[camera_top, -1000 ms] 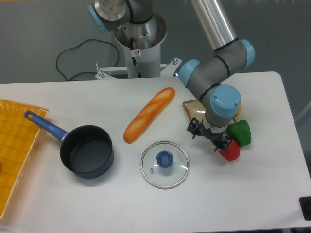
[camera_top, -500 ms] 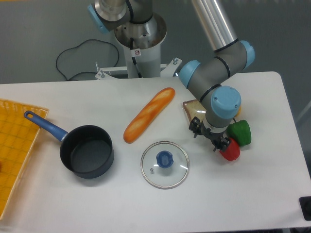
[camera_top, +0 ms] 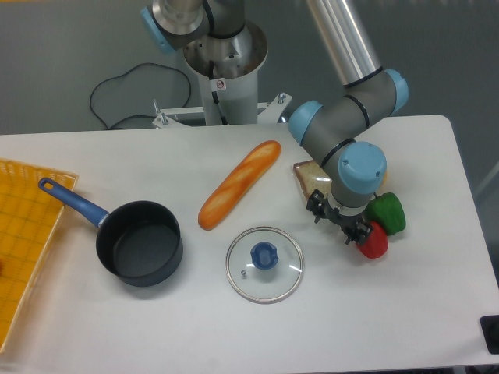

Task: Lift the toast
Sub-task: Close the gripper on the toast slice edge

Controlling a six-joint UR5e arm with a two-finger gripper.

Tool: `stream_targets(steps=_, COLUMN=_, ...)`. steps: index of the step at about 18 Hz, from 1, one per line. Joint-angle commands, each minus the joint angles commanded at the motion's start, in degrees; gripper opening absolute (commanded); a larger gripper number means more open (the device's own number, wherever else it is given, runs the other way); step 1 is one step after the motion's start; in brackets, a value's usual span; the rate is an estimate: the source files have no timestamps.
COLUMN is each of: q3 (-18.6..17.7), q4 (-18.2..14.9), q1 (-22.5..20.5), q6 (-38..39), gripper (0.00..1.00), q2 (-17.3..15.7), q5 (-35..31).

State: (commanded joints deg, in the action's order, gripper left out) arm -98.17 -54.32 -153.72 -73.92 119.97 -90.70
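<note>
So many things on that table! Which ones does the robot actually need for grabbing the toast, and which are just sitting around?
Needed:
toast, mostly hidden under the arm
gripper

Just sitting around:
baguette
dark pot
glass lid
red pepper
green pepper
yellow-orange basket

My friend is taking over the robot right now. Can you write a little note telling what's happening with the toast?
Gripper: down low by the toast; it is open, and nothing is seen held in it.
Toast: the small flat tan slice with a brown crust lies on the white table, mostly hidden under the arm, right of the long orange baguette. A red pepper and a green pepper sit close on the other side.
Done: arm is at the toast.
Left: grip the toast and lift it.
</note>
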Motion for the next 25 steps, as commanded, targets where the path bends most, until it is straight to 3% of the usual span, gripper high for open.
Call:
stream_targets(steps=13, q3=-0.53, q4=-0.09, q1=0.35, q6=0.0, gripper=0.52, q2=0.0, q5=-1.32)
stream_targets(steps=21, q3=-0.61, q4=-0.18, q1=0.35, q6=-0.09, gripper=0.01, q2=-0.35, q5=-1.23)
stream_targets(steps=25, q3=-0.53, q4=-0.18, q1=0.26, q6=-0.09, gripper=0.0, q2=-0.53, q5=-1.06)
